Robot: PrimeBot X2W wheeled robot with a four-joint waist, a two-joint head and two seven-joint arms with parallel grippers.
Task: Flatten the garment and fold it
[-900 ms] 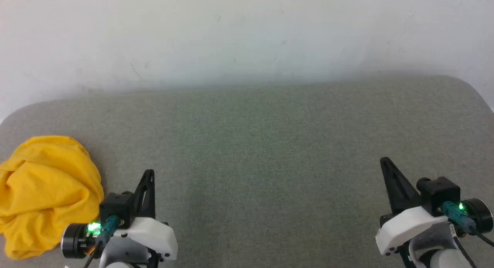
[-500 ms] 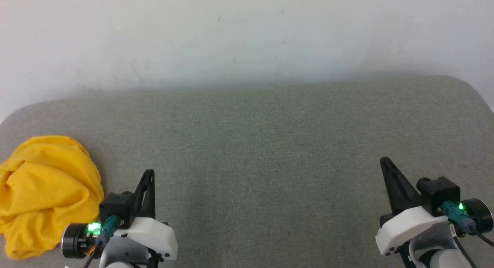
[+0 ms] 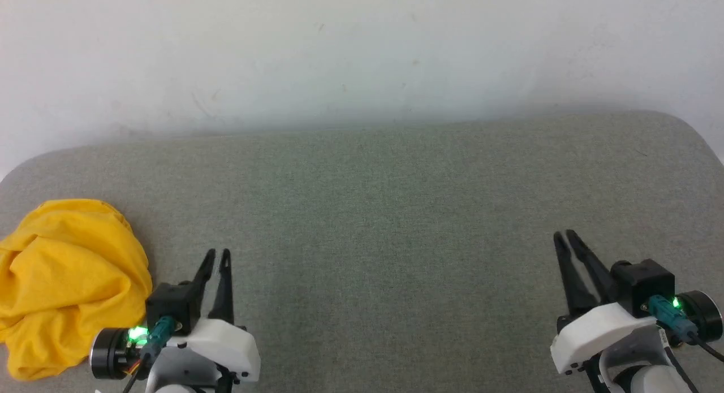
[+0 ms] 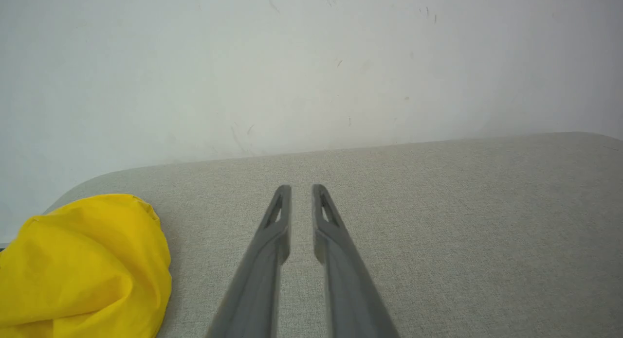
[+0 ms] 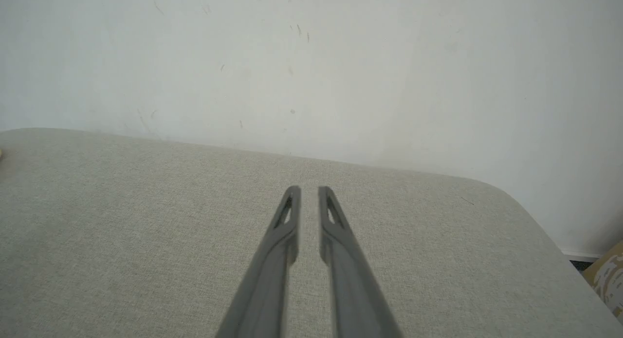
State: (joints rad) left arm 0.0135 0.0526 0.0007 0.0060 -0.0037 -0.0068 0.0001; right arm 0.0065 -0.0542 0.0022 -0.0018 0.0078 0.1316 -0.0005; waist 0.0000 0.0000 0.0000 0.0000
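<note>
The left gripper (image 3: 218,253) sits at the near left of the grey surface (image 3: 367,212). Its fingers (image 3: 225,268) point away from the robot toward the white wall (image 3: 339,54). The right gripper (image 3: 564,234) mirrors it at the near right, its fingers leaning slightly left. Both hover well above the cloth covering, touching nothing.

Half a second ago each pair of fingers was pressed together into one dark blade. Now both pairs stand parted by a narrow slit, empty, as the left wrist view (image 4: 301,188) and right wrist view (image 5: 309,188) also show. Arms and camera have not shifted.

The garment (image 3: 68,274) lies unmoved at the surface's left edge, just beside the left wrist. It is a crumpled yellow heap, longer from near to far. Collar and hem cannot be told apart.
</note>
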